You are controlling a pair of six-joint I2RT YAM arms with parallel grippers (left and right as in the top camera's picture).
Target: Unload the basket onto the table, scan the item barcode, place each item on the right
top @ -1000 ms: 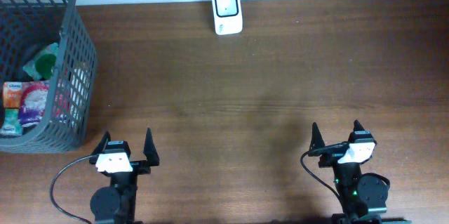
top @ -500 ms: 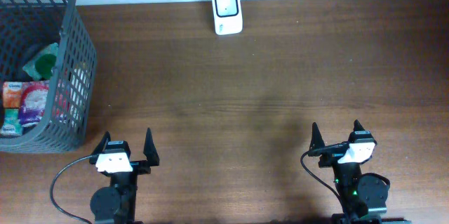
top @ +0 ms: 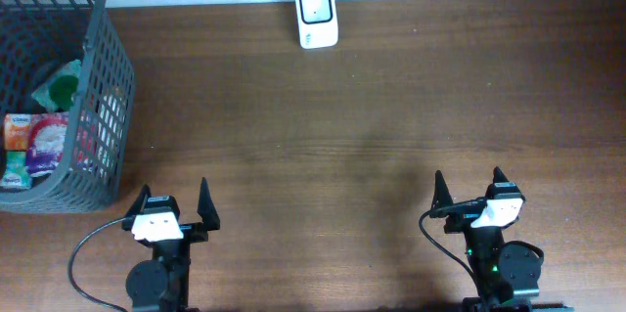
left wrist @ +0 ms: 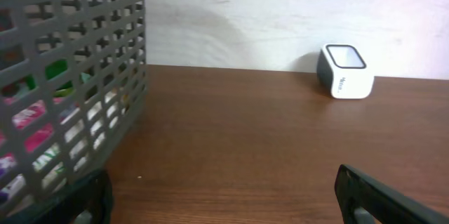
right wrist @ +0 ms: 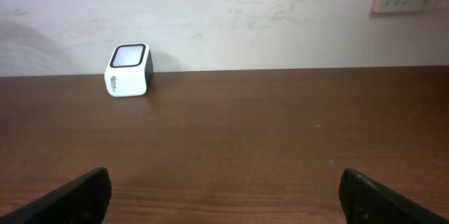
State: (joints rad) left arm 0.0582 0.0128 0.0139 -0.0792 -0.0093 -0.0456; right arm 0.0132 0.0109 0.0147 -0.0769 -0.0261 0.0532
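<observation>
Hanging wide and empty, the left gripper [top: 175, 195] and right gripper [top: 469, 180] faced the pickup step, the left likely needing to lift a snack packet [top: 44, 142] from the grey basket [top: 104, 21] toward the white scanner [top: 317, 16].

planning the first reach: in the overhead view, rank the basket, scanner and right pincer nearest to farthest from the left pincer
From the left pincer:
1. grey basket, close by on its left side
2. white scanner, at the far edge of the table, to the right
3. right pincer, across the table at the near edge
</observation>
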